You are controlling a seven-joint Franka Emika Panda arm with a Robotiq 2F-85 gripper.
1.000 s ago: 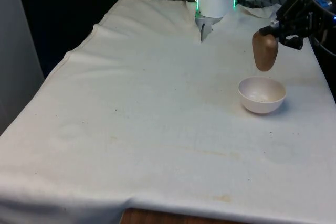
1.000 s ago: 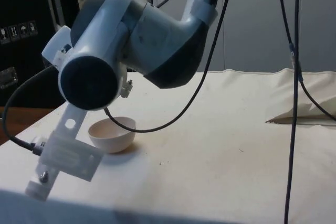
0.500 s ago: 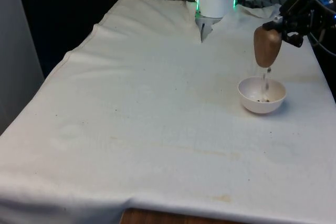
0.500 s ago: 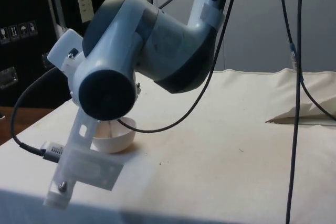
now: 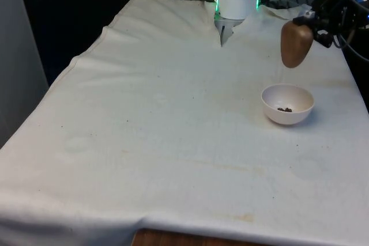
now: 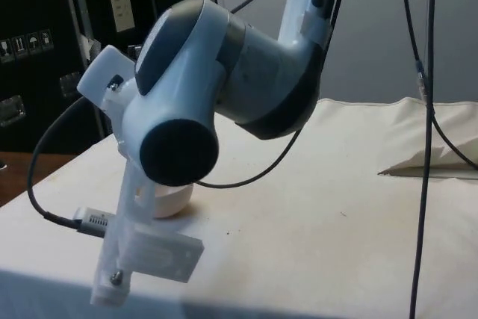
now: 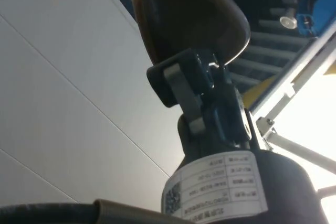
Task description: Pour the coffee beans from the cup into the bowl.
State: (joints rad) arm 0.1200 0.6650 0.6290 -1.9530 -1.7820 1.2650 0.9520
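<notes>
While the gripper (image 5: pixel 316 29) is clamping the brown cup (image 5: pixel 295 44), upended.
Beans (image 5: pixel 283 109) are lying in the white bowl (image 5: pixel 287 104) below it.

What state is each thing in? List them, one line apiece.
cup: brown, held in the air above the bowl, tipped mouth-down.
gripper: shut on the cup.
bowl: white, upright on the cloth, a few coffee beans at its bottom.
cloth: spread over the table, faintly stained.
</notes>
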